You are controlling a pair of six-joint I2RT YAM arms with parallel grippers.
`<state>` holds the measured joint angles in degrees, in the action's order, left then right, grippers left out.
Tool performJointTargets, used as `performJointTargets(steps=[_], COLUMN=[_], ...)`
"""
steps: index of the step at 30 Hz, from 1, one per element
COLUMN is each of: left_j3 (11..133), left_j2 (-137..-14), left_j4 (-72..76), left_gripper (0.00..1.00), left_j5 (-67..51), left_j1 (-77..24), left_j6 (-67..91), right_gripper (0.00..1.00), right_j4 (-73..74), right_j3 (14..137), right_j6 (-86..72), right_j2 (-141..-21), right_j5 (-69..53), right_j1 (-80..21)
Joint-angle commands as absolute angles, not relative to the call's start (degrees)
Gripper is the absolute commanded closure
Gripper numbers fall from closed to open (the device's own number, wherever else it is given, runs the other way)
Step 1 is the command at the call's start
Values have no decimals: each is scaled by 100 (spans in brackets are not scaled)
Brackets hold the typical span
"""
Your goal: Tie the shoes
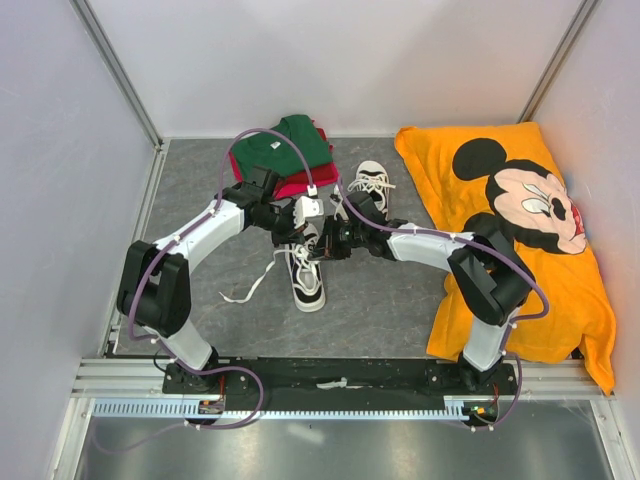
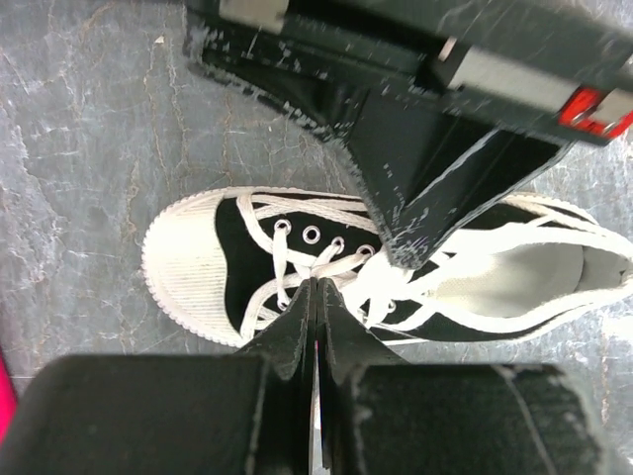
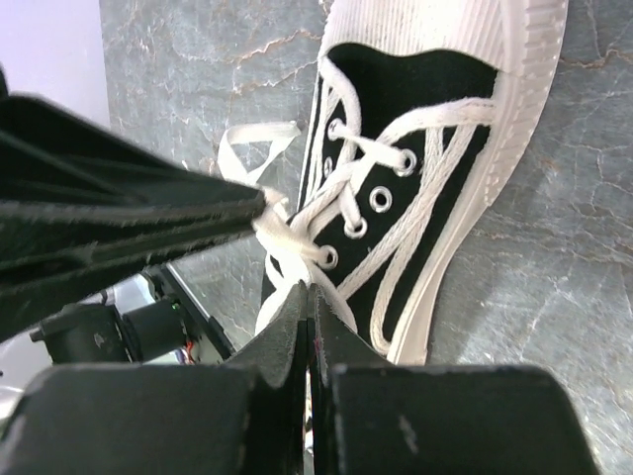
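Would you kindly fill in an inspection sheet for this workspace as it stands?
Surface: grey marbled mat.
Job's things: near shoe under both grippers, no bow tied, one lace end trailing on the mat; far shoe apart, behind it.
Clutter: green shirt on a red garment at the back; orange Mickey Mouse cloth on the right.
Grippers: left gripper and right gripper both shut, tips at the near shoe's laces; lace pinched or not, cannot tell.
Cables: purple cables along both arms.
Surroundings: white walls, metal frame rails.
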<state>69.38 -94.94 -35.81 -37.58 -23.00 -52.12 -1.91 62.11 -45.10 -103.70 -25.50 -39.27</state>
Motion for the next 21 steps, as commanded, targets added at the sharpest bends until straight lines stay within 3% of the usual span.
performJointTargets(steps=[1, 8, 21], left_j3=[6996, 6909, 6205], left_j2=[-9316, -9220, -8719], left_j4=[-3322, -3112, -2427], left_gripper=[98, 98, 98], left_j5=[-3779, -3604, -3393], left_j1=[-2320, -2320, -2470], left_j6=[-4773, -4351, -3727], right_gripper=[100, 100, 100], right_j4=[-430, -677, 264], right_j3=[6539, 6565, 6390], right_j6=[-4920, -5676, -6854], right_j2=[-10538, -10609, -10213], right_j5=[-2408, -2443, -1863], right_j1=[-3929, -3929, -3946])
